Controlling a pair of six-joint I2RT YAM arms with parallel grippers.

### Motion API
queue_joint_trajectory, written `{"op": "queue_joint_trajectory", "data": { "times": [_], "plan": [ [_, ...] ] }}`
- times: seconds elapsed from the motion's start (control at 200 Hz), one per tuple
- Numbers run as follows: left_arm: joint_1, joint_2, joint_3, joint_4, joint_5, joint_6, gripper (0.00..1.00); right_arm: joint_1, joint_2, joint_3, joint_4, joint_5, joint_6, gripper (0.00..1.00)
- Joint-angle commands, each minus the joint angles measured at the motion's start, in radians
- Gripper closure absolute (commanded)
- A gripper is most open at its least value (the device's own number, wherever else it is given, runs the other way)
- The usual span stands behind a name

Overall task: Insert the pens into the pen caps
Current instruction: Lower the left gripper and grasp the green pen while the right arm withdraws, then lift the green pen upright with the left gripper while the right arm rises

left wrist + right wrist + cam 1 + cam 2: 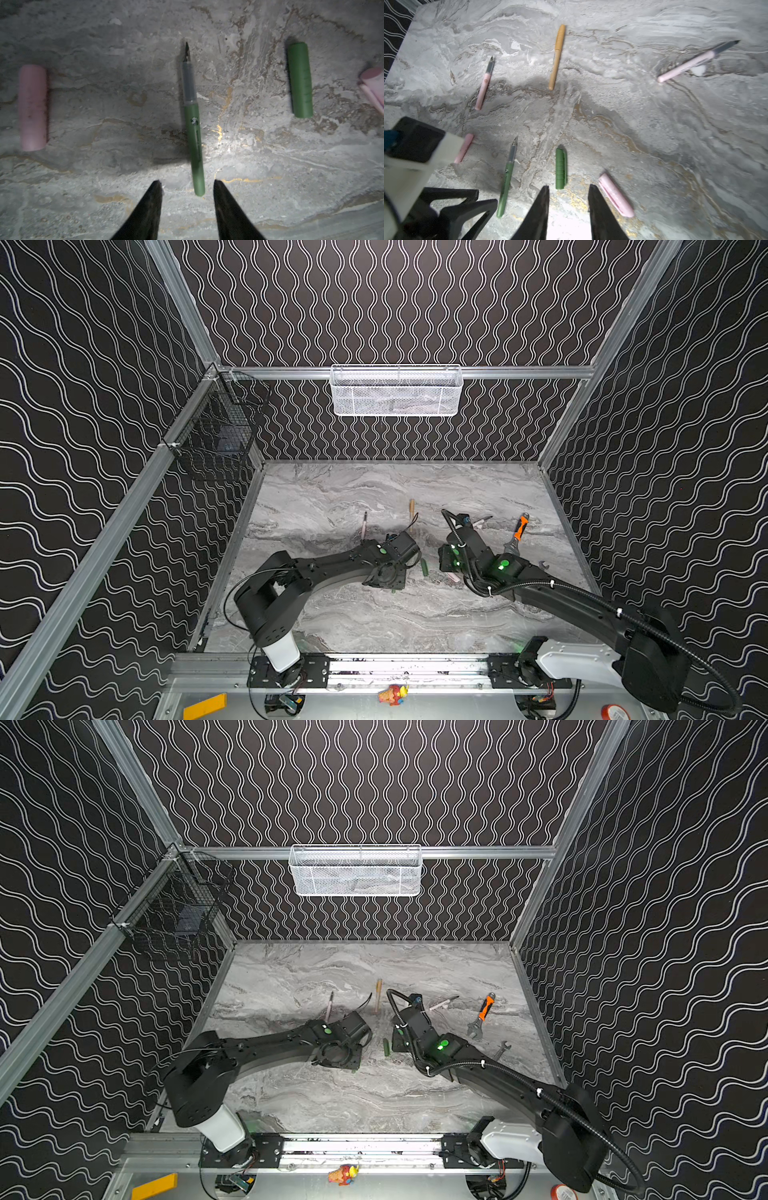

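My left gripper [187,182] stands open low over the marble top, with the rear end of the dark green pen [194,133] lying between its fingertips, untouched. A pale pink cap [32,107] lies to one side of that pen and the green cap [300,80] to the other. My right gripper [569,187] is open and empty, just short of the green cap [561,168], with a second pink cap [615,195] beside it. Farther off lie two pink pens [484,83] [695,61] and the tan-gold pen [557,57], which seems capped. Both arms hide their jaws in both top views.
An orange-handled wrench [519,531] and a small grey spanner [543,565] lie right of the right arm. A white mesh basket [397,391] hangs on the back wall and a black wire basket [216,435] at the left corner.
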State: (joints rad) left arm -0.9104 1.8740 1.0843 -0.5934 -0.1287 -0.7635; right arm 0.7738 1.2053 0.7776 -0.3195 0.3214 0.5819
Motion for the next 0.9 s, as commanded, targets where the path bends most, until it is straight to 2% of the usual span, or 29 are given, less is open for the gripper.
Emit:
{"op": "queue_joint_trajectory", "data": {
  "times": [0.0, 0.255, 0.511, 0.651, 0.776, 0.896],
  "plan": [
    [-0.003, 0.041, 0.027, -0.02, -0.017, 0.038, 0.6, -0.008, -0.034, -0.017, -0.041, 0.029, 0.006, 0.65],
    [-0.012, 0.102, 0.045, -0.041, -0.057, 0.047, 0.73, -0.016, -0.086, -0.041, -0.05, 0.035, 0.013, 0.65],
    [-0.012, 0.157, 0.083, -0.062, -0.086, 0.123, 0.84, -0.026, -0.124, -0.025, -0.077, 0.045, 0.008, 0.65],
    [-0.012, 0.177, 0.093, -0.051, -0.067, 0.161, 0.91, -0.031, -0.14, -0.017, -0.089, 0.041, 0.006, 0.65],
    [-0.012, 0.142, 0.097, -0.041, -0.059, 0.172, 0.93, -0.034, -0.146, -0.008, -0.101, 0.026, 0.008, 0.64],
    [-0.01, 0.053, 0.096, -0.019, -0.072, 0.187, 0.93, -0.04, -0.152, 0.0, -0.096, -0.011, 0.013, 0.64]
  ]
}}
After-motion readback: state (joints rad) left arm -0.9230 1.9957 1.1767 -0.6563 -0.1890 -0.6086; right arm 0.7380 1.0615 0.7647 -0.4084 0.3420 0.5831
